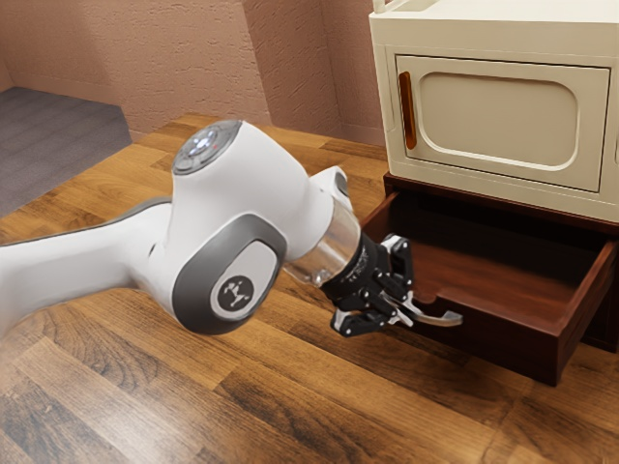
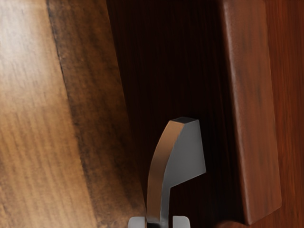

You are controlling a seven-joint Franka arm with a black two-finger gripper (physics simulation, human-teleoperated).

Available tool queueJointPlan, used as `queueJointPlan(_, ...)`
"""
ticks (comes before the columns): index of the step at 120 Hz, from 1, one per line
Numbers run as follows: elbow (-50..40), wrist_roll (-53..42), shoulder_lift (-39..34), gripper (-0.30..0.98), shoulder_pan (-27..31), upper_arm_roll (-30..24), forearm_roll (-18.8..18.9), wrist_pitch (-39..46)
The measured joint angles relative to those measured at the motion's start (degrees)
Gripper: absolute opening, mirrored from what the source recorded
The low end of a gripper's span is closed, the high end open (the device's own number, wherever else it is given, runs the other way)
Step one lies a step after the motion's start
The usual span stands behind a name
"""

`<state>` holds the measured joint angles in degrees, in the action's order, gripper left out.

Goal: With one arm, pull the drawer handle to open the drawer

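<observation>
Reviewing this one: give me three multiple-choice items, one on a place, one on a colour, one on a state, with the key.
1. Where is the claw?
A) Against the wall
B) At the metal handle of the drawer
C) Behind the cream door

2. What colour is the upright handle on the cream door?
A) Orange-brown
B) Black
C) White

3. How does the drawer stand?
A) Shut flush
B) Upside down
C) Pulled out

Key:
1 B: the exterior view shows the claw right at the metal handle on the drawer's front.
2 A: that handle shows orange-brown against the cream.
3 C: the drawer's front stands out from below the door, and its inside can be seen.
</observation>
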<state>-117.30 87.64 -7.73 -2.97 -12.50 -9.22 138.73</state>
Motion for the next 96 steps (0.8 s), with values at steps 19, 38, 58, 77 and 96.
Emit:
queueJointPlan(19, -0.24, -0.01, -0.37, -0.09, 0.17, -0.01, -0.15, 0.26)
queueJointPlan(38, -0.70, -0.03, -1.06, 0.05, 0.39, 0.08, -0.18, 0.54)
queueJointPlan(58, -2.46, 0.05, -4.77, 0.18, 0.43, 0.00, -0.25, 0.65)
queueJointPlan(77, 4.13, 0.01, -6.22, 0.40, 0.64, 2.08, -0.19, -6.95)
queueJointPlan(96, 30.50, -0.09, 9.61, 0.55, 3.55, 8.16, 1.64, -25.38)
